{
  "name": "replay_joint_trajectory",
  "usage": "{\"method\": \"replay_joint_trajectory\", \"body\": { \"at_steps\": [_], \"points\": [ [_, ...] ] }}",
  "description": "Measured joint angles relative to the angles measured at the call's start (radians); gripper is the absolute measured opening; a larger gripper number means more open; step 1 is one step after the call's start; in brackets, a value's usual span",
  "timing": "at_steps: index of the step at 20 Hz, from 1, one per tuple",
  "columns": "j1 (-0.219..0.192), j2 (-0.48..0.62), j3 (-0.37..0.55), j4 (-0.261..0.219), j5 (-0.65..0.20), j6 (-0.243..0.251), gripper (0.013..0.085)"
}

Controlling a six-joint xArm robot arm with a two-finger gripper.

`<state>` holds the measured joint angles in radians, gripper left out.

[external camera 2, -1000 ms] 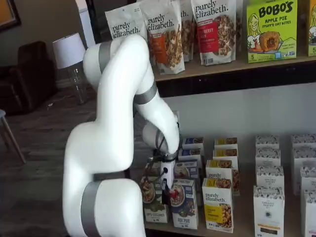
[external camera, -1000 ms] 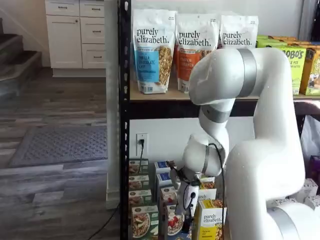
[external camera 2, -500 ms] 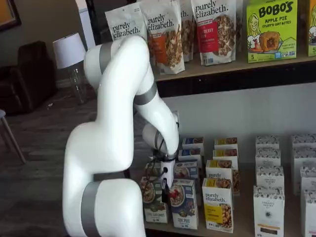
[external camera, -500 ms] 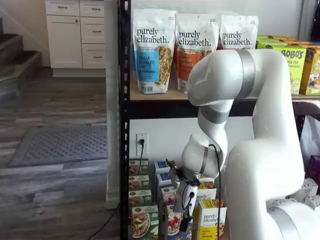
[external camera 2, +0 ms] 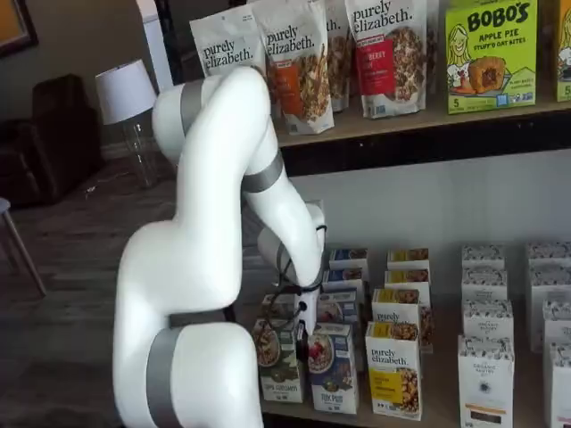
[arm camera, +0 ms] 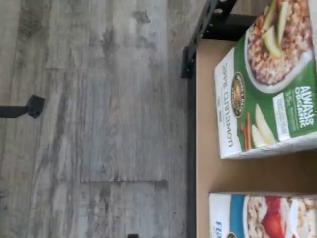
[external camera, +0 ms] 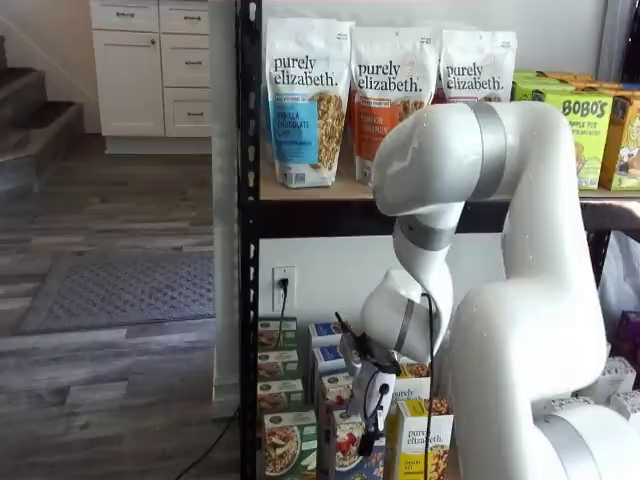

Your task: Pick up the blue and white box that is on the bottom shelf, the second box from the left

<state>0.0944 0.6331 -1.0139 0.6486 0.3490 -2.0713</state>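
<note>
I am seeing the white two-finger gripper (external camera 2: pixel 302 342) hanging with jaws spread wide, holding nothing, just before the small blue and white cardboard box (external camera 2: pixel 333 366), which is standing upright on the bottom shelf (external camera 2: pixel 428 417), beside the green-and-white box (external camera 2: pixel 275 357).

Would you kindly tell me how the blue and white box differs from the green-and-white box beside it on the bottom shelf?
The blue and white box has a blue front picturing red berries; the green-and-white box has a green front picturing apple slices. The gripper hangs at the blue one's front, not the green one's. Both stand upright in the front row of the bottom shelf.
</note>
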Motion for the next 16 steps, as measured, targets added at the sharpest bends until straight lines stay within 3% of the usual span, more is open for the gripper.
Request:
{"method": "replay_joint_trajectory", "body": {
  "at_steps": [8, 16],
  "points": [
    [-0.024, 0.036, -0.069, 0.068, 0.029, -0.075, 0.085],
    [-0.041, 0.09, -0.147, 0.038, 0.039, -0.059, 0.085]
  ]
}}
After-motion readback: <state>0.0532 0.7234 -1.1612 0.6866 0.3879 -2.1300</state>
